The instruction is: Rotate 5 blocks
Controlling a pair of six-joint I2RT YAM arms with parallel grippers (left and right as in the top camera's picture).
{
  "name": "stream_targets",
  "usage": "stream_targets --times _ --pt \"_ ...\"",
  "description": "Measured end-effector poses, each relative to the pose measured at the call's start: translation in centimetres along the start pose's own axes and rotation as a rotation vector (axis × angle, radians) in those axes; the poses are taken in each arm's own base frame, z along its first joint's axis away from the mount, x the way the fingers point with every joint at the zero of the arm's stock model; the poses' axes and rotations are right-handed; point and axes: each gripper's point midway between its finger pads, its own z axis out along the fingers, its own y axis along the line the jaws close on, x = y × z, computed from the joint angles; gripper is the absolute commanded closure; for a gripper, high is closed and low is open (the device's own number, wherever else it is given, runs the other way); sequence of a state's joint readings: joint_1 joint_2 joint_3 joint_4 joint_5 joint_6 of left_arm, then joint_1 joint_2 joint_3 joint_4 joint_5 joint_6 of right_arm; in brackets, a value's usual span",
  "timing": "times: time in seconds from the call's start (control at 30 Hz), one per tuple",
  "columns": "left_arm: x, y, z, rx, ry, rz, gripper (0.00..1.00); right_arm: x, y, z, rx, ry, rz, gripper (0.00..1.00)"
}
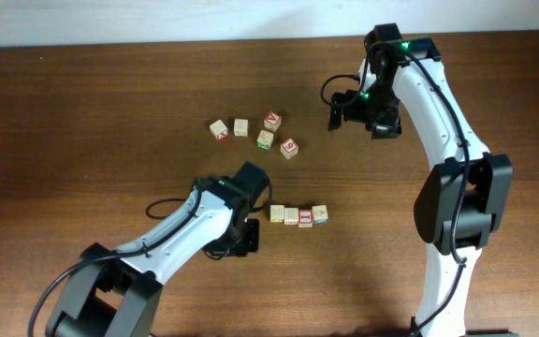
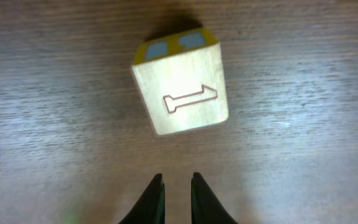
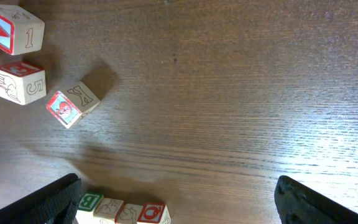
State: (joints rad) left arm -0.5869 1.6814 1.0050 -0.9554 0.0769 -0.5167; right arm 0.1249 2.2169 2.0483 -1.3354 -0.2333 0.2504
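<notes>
Progress cannot be told — four blocks lined beside left hand, nearly pressed together, empty; right hand spread.

Work surface: dark brown wooden table, grain running lengthwise. A pale strip, wall or floor, cannot tell which, shows beyond its far edge. Bright overhead light glares on the wood.

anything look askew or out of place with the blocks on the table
Mostly no. Four blocks sit in a neat row, while the five upper blocks lie scattered at mixed angles; the one with a red face sits clearly turned. No damage visible.
</notes>
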Motion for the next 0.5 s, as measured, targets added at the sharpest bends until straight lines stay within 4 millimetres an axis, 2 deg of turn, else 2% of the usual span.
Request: stream_targets --times 0.1,0.2,0.33,0.5 --pt "-1.1 -0.8 0.9 0.024 -0.069 0.018 0.83 0.0 0.0 0.0 0.0 0.0 0.0 0.01" --pt "-2.2 0.1 1.5 -0.036 -0.139 0.024 0.81 0.0 0.0 0.0 0.0 0.0 0.0 0.01" --pt "-5.7 0.2 0.8 -0.068 -0.309 0.013 0.81 0.0 0.0 0.0 0.0 0.0 -0.001 0.01" --pt "-6.8 0.3 0.5 -0.083 -0.36 0.012 0.87 0.0 0.0 0.0 0.0 0.0 0.0 0.01"
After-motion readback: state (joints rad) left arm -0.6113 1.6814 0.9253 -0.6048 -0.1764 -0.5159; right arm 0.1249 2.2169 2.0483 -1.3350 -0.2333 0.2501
